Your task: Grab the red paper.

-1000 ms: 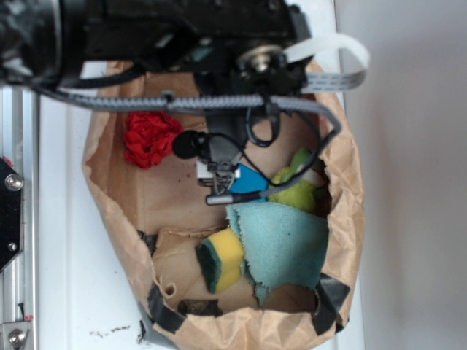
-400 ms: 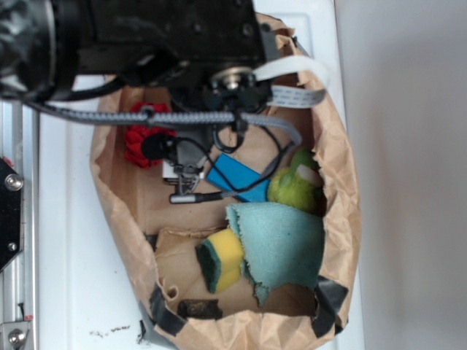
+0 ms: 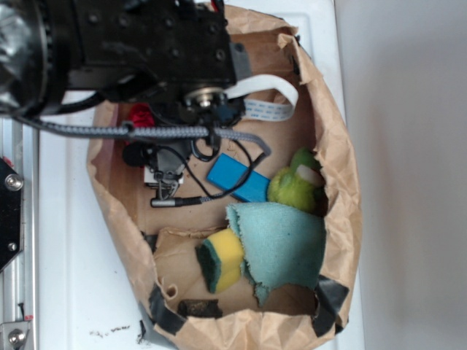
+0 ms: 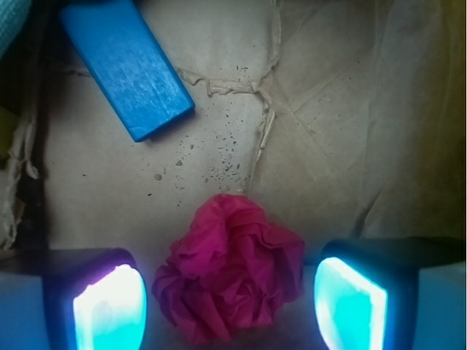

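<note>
We see red paper at bottom centre of wrist view, between wide-spread fingers, neither touching; straight descent suits.

Claw spread wide, both pads low in the wrist view, arm overhead.

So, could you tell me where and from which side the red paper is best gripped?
Grip the red paper across its crumpled middle, coming straight down from above. It is a rounded ball on the bag floor, already sitting between the open gripper fingers, so pinching its two sides should hold.
</note>
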Controlling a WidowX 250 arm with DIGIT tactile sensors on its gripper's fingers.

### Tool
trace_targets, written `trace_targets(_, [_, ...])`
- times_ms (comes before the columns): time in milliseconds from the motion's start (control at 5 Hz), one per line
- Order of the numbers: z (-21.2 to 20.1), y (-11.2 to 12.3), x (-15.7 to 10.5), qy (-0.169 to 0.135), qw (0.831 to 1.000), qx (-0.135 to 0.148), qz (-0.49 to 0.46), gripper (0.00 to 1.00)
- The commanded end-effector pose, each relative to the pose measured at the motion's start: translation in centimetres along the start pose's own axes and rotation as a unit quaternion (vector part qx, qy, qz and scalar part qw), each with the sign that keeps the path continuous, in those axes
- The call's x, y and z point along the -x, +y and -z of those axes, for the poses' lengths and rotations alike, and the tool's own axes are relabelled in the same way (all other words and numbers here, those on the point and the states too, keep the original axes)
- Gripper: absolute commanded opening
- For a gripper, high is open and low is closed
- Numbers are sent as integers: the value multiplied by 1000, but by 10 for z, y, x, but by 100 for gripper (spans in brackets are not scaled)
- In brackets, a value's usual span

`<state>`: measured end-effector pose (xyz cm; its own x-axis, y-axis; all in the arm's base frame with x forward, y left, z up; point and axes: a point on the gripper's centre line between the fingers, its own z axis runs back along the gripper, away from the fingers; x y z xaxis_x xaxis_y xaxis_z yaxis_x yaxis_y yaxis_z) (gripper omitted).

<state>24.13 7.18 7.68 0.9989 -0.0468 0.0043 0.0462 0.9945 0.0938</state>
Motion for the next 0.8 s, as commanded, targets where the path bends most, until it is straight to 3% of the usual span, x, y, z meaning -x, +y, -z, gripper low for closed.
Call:
trace_targets(0, [-2,-9,29,-7,1000,3,7,100])
trace_targets(400, [7,-18,35,4,1000,14,-16,100])
trace_targets(600, [7,-19,36,-5,999,20,-26,100])
